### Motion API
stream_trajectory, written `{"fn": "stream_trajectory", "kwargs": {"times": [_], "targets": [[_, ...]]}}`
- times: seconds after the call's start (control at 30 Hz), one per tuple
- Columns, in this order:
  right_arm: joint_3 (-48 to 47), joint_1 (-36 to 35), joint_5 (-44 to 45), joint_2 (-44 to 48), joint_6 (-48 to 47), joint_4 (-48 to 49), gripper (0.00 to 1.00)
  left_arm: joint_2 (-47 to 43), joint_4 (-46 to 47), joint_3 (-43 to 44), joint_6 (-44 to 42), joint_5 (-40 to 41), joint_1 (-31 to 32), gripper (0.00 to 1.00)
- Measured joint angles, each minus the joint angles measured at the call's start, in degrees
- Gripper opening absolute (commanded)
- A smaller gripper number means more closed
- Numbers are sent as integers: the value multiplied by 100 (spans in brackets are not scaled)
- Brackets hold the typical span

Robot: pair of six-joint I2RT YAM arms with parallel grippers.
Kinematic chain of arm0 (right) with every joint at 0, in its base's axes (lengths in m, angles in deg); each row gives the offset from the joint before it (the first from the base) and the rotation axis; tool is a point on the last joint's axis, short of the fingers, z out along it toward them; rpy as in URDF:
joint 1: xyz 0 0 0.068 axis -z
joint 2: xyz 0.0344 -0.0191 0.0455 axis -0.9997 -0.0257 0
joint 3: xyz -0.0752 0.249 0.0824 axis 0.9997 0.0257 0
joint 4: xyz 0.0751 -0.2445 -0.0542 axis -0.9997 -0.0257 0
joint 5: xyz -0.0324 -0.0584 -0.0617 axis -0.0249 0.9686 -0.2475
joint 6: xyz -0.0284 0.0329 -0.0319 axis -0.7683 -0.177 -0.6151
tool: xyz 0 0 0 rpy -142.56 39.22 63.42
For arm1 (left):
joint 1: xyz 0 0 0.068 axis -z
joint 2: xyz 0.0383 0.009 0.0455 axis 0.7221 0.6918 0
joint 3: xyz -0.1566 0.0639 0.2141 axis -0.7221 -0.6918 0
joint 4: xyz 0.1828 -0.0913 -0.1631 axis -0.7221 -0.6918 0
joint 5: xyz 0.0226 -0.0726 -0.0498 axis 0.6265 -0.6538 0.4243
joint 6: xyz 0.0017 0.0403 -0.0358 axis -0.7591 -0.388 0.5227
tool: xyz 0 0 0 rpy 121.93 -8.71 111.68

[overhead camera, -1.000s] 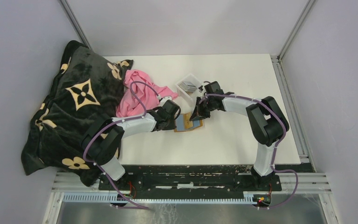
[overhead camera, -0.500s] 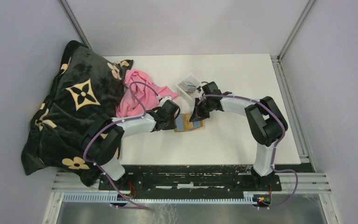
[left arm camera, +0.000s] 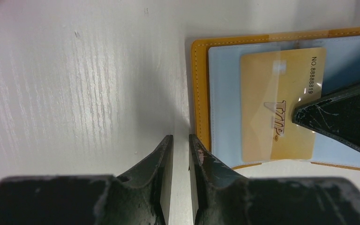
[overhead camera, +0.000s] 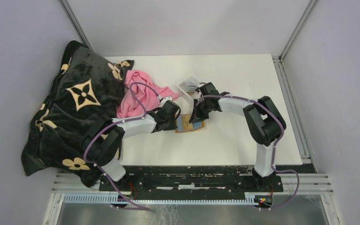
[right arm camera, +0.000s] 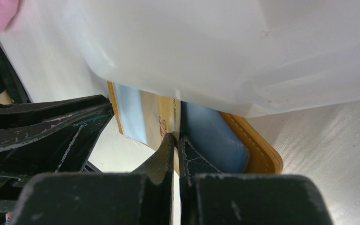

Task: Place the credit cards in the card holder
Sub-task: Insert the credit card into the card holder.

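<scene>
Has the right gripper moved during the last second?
Yes. The right gripper shifted slightly left in the top view, judged against the card holder, which stayed put.

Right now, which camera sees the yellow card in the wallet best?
The left wrist view: the yellow card lies flat in a clear pocket of the card holder, printing readable. The right wrist view shows only a strip. The top view shows it too small to make out.
</scene>
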State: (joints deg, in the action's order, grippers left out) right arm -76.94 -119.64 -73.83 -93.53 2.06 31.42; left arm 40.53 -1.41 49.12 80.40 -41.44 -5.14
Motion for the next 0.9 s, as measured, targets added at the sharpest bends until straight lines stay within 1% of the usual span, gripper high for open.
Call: {"fn": "stream_trajectory", "kwargs": {"times": [0.1, 0.27, 0.43, 0.67, 0.9], "targets": [[-28, -28, 24, -37, 15, -2, 8, -13, 46, -28, 0, -22, -9, 26], [-57, -85, 70, -76, 44, -9, 20, -46, 170, -103, 2, -44, -13, 24], [-85, -197, 157, -90, 37, -101, 30, -74, 365, -199, 2, -149, -13, 23], [-214, -278, 304, -87, 2, -317, 37, -144, 647, -365, 7, -210, -13, 22], [-308, -313, 463, -46, -94, -662, 40, -153, 931, -470, 9, -391, -13, 21]]}}
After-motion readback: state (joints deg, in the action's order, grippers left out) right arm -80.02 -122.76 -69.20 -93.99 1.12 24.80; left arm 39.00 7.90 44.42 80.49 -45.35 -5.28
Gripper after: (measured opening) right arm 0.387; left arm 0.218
